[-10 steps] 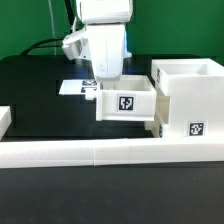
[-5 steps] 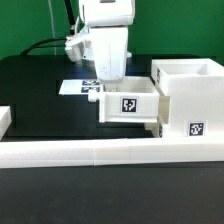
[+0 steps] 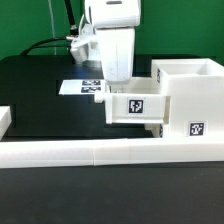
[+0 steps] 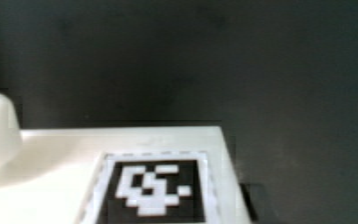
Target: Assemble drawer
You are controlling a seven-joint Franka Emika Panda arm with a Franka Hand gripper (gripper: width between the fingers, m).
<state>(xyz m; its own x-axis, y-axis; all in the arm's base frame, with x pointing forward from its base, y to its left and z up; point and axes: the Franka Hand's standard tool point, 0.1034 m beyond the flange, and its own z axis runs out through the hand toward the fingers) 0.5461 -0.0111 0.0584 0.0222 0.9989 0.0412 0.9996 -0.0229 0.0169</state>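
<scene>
- Showing no readable words or brand names, the scene carries only black-and-white square tags: one on the front of a small white tray (image 3: 136,105), three on the white box housing (image 3: 192,98), several on the flat marker board (image 3: 80,87).
- The tray sits partly inside the housing's open side, on the exterior view's left of it.
- The white robot arm's hand (image 3: 119,78) reaches down into the tray; its fingers are hidden, so its opening cannot be told.
- A long white border rail (image 3: 100,152) runs along the front.
- The surface (image 3: 40,110) is black, with a green backdrop (image 3: 25,25) behind.
- The wrist view is blurred, showing a tag (image 4: 153,187) on white plastic.
</scene>
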